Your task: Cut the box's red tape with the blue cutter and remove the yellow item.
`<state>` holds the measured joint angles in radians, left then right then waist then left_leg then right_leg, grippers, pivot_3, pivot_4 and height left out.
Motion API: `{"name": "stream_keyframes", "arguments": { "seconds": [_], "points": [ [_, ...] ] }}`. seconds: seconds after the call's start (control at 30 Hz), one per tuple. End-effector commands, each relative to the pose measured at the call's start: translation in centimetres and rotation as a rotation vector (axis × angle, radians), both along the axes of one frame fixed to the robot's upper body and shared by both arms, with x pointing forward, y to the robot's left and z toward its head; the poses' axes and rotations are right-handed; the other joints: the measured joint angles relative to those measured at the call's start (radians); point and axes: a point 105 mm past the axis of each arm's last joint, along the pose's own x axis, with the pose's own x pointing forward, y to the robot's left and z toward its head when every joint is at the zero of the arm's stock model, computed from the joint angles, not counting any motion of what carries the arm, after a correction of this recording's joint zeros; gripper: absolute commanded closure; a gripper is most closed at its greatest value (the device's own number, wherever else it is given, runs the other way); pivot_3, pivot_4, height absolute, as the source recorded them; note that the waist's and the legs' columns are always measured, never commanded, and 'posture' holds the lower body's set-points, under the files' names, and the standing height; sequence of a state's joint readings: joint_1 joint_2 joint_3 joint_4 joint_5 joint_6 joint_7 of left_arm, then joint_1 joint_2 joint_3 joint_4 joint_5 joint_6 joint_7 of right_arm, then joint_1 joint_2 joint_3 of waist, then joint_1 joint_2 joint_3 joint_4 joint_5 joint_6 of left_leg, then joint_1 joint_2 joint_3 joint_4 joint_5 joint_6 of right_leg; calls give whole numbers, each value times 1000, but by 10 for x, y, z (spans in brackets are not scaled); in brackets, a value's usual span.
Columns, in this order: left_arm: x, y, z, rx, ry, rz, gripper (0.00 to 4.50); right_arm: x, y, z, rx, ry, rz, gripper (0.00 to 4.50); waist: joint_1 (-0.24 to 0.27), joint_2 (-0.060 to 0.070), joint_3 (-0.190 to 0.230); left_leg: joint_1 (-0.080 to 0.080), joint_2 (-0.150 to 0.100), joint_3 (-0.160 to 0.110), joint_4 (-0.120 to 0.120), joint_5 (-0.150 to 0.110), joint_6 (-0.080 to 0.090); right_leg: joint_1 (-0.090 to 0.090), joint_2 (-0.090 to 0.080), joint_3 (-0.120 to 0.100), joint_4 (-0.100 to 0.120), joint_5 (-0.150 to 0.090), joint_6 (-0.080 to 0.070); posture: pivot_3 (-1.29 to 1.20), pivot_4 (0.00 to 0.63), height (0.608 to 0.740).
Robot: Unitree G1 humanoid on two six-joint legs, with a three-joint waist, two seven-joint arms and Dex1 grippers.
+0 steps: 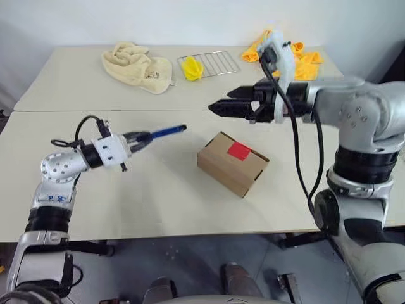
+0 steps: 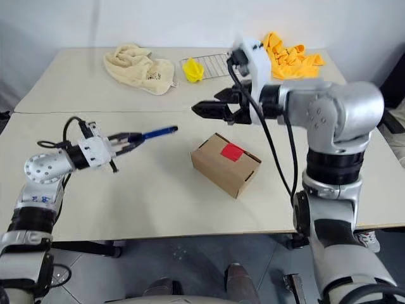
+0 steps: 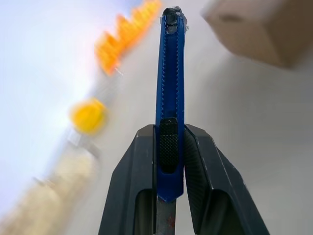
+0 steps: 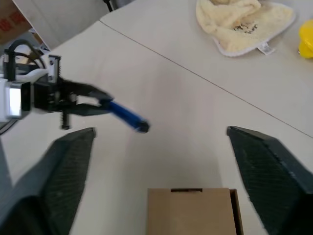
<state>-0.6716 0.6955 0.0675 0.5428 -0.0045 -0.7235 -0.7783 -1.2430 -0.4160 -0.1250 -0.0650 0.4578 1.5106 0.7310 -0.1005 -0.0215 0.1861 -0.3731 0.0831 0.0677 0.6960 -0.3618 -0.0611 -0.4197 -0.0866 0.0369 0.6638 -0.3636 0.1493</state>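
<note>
On the pale tabletop [image 1: 158,209] between my arms, the small brown cardboard box [image 1: 231,163] is sitting with its red tape patch [image 1: 239,150] upward, while my left gripper [image 1: 140,140] is pinching the slim blue cutter [image 1: 167,132] tip-forward toward my right gripper [image 4: 161,142], which, jaws spread wide, is hovering above, seemingly ready to take the cutter.

Head stereo pair looks forward and down over the table [image 1: 158,209] from above, mid range, both eyes sharing the box [image 1: 232,163] and both arms. Left wrist cam sits very close, looking along the cutter [image 3: 170,93] past the box corner. Right wrist cam looks down past its wide-spread fingers [image 4: 266,169] at the box top, left pincer [image 4: 100,103] and cutter, fairly near.
</note>
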Motion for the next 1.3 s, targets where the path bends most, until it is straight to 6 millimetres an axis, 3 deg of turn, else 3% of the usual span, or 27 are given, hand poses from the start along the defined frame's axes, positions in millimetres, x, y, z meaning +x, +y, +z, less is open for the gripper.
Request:
{"name": "stream_keyframes", "arguments": {
  "seconds": [0.03,0.2,0.37,0.7,0.83,1.13,1.17,1.3],
  "points": [
    [2,-14,11,-33,-120,-31,4061,3,1,8,22,53,-11,47,-9,0,0,0,-1,0,-1,0,0,0,-3,-4,0,0,0,0,150,740],
    [1,-42,19,-102,-159,-129,4061,0,13,16,64,103,86,47,-22,0,0,-1,-4,1,-1,0,1,0,-13,-22,0,0,0,0,150,740],
    [-3,-62,20,-159,-159,-198,4061,6,26,0,27,133,132,47,-37,0,0,-1,-4,-2,-2,0,1,0,-16,-33,1,1,-2,0,150,740],
    [-9,-71,22,-202,-144,-237,4061,20,34,-20,-31,151,130,47,-42,0,0,-2,-4,-3,-1,0,1,0,-17,-34,1,1,-2,0,150,740],
    [-9,-69,21,-201,-136,-231,4061,22,33,-20,-42,144,127,1010,-42,0,0,-2,-4,-3,0,0,1,0,-17,-35,1,1,-2,0,150,740],
    [-8,-62,15,-196,-109,-204,4061,22,23,-10,-27,124,109,4153,-41,0,0,-2,-4,-4,1,0,1,0,-17,-35,1,1,-2,0,150,740],
    [-8,-62,15,-196,-107,-203,4061,21,22,-10,-28,124,109,4352,-41,0,0,-2,-4,-4,1,0,1,0,-17,-35,1,1,-2,0,150,740],
    [-4,-62,15,-196,-102,-193,4061,21,19,-12,-31,124,102,4337,-40,0,0,-2,-4,-4,1,0,1,0,-17,-35,1,1,-2,0,150,740]
  ]
}}
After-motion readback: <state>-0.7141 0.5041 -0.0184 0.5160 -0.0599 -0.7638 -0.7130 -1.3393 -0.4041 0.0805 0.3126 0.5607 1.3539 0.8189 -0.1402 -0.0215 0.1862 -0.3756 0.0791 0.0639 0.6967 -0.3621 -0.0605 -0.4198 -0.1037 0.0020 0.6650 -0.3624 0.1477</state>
